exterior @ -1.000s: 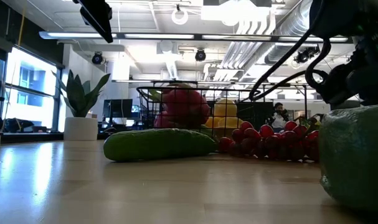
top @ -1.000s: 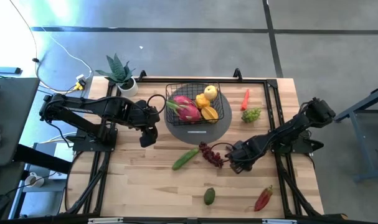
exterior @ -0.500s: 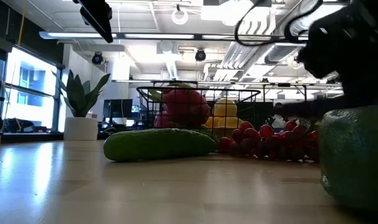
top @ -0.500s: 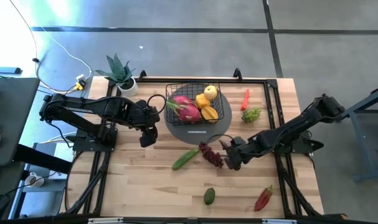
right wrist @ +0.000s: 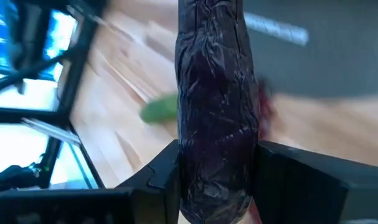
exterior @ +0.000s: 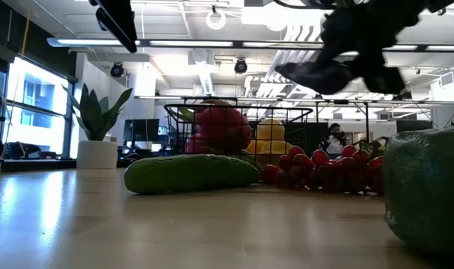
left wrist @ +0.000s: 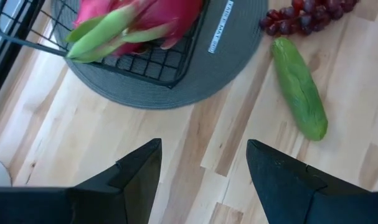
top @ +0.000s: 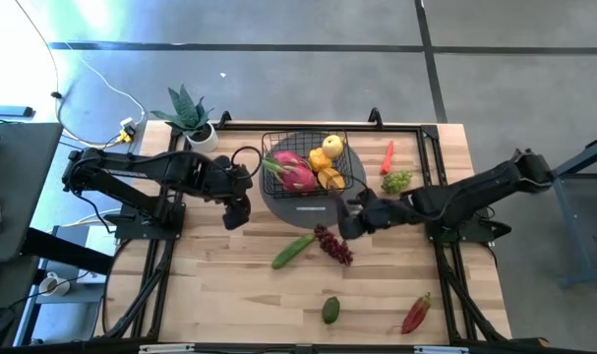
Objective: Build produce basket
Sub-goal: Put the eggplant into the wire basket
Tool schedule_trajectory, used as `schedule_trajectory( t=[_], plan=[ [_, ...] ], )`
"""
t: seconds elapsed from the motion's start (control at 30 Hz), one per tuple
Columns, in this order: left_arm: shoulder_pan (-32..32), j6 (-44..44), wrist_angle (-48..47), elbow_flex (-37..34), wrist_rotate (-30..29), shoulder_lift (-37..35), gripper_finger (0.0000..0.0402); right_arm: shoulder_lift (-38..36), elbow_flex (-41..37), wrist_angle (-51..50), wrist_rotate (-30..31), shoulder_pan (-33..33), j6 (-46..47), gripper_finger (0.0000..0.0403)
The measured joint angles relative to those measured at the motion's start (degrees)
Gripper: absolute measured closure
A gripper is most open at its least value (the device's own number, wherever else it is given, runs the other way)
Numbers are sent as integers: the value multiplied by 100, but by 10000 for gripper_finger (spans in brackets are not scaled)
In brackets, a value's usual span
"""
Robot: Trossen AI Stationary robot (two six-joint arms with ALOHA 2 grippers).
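Basket [top: 305, 160] sits on the round grey mat [top: 349, 183] at the back-middle of the table [top: 229, 295]. I see a pink dragon fruit [top: 293, 170], a yellow pear [top: 332, 147] and orange-yellow pieces [top: 326, 177] inside it.

My right gripper [top: 349, 220] is at the mat's front-right edge, just beside the basket, raised off the table. Its fingers [right wrist: 157, 180] are clamped on a dark purple, wrinkled, elongated item [right wrist: 217, 99]; can't tell what it is.

Purple grapes [top: 334, 244] lie on the wood just in front of the mat, cucumber [top: 293, 250] beside them. Avocado [top: 330, 311] is near the front edge, a red item [top: 415, 314] at front right. Red chilli [top: 388, 155] and green grapes [top: 397, 181] are right of the mat.

Left gripper [top: 237, 213] waits left of the mat, above the wood, fingers [left wrist: 136, 174] apart, nothing between them. Potted plant [top: 190, 115] at back left corner.
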Motion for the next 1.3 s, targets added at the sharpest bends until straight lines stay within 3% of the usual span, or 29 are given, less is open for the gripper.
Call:
schedule_trajectory(
  t=[0.37,0.73,1.0,1.3],
  plan=[
    [364,-146,7,0,-22,0,177,4,978,-231,203,-1159,-2094,285],
    [695,-166,9,0,-22,0,177,30,1731,-635,7,-2319,-3752,285],
    [949,-319,22,0,-42,0,177,551,1843,-691,-477,-2990,-4384,285],
    [1169,-317,20,0,-28,0,177,1221,1843,-678,-1112,-3242,-4703,285]
  ],
)
